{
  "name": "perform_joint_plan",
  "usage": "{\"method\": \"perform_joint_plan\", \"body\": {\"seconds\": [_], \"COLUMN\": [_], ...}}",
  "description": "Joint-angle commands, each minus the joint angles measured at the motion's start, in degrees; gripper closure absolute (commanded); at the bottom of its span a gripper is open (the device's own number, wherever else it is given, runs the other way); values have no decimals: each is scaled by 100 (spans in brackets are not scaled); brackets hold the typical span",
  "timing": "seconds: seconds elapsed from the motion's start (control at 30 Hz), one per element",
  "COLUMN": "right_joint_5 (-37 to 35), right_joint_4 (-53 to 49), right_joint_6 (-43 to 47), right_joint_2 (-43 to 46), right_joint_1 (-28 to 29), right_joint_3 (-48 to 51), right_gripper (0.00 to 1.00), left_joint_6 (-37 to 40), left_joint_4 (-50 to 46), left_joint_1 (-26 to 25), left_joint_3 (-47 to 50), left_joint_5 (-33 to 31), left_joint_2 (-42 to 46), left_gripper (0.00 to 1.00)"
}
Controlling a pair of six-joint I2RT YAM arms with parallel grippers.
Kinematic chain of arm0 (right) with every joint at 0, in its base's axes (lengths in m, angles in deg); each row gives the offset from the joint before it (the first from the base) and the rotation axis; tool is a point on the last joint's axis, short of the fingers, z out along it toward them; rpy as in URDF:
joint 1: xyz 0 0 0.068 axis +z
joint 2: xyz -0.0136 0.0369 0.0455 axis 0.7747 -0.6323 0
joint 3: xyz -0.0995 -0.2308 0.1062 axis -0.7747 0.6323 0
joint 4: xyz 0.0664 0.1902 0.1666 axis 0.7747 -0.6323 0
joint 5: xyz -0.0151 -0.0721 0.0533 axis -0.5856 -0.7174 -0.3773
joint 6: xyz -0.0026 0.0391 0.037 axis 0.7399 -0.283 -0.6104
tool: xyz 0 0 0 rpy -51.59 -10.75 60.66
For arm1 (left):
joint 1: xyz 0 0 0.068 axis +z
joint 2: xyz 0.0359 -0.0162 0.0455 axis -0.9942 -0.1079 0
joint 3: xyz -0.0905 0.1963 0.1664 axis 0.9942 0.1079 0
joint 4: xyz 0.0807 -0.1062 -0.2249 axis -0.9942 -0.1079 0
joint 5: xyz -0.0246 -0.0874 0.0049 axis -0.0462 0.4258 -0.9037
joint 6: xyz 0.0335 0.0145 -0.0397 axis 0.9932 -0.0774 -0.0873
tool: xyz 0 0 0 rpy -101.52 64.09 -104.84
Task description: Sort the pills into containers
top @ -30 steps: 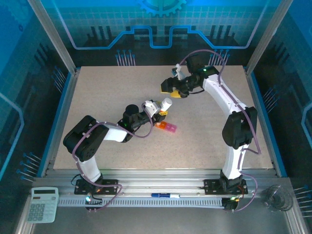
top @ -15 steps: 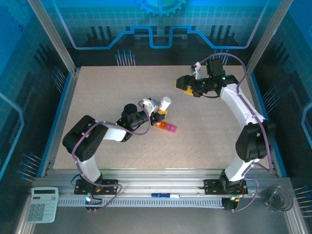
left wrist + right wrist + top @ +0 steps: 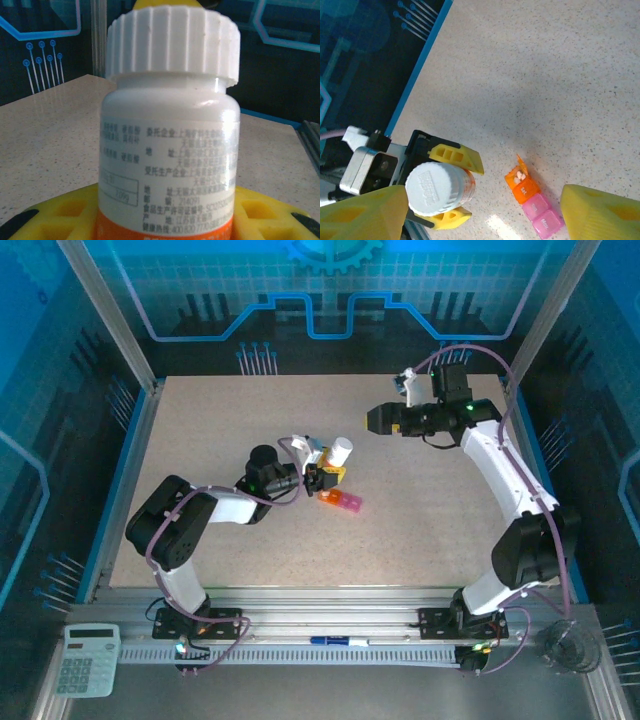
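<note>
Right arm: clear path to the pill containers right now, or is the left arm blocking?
Probably yes. The right gripper is open, empty and looking down at the containers, which lie uncovered. The left gripper, holding the bottle, sits close beside them but not over them.

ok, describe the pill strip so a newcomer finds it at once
On the speckled table, near its middle, find the white bottle held in the left pincer. Just nearer the front edge lies the strip: joined translucent squares, two orange, one with its lid open, the rest pink.
</note>
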Motion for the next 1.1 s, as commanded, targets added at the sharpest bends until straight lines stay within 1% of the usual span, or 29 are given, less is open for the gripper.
{"method": "perform_joint_plan", "body": {"seconds": [0.0,0.3,0.67,0.9,1.07], "right_joint_5": [-15,-60,-149,-123,-114], "right_joint_4": [-637,-1313,-1627,-1636,-1636], "right_joint_6": [735,1302,1497,1472,1437], "right_joint_2": [-184,-647,-925,-999,-1055], "right_joint_1": [237,716,976,1055,1099], "right_joint_3": [-527,-1142,-1309,-1327,-1361], "right_gripper": [19,18,18,22,26], "left_joint_6": [-76,-67,-58,-64,-71], "left_joint_4": [-146,-379,-433,-431,-419], "left_joint_1": [51,117,133,144,141], "left_joint_3": [-200,-298,-322,-327,-319], "left_joint_5": [399,534,584,603,613], "left_joint_2": [221,231,242,244,258], "left_gripper": [100,100,100,100,100]}}
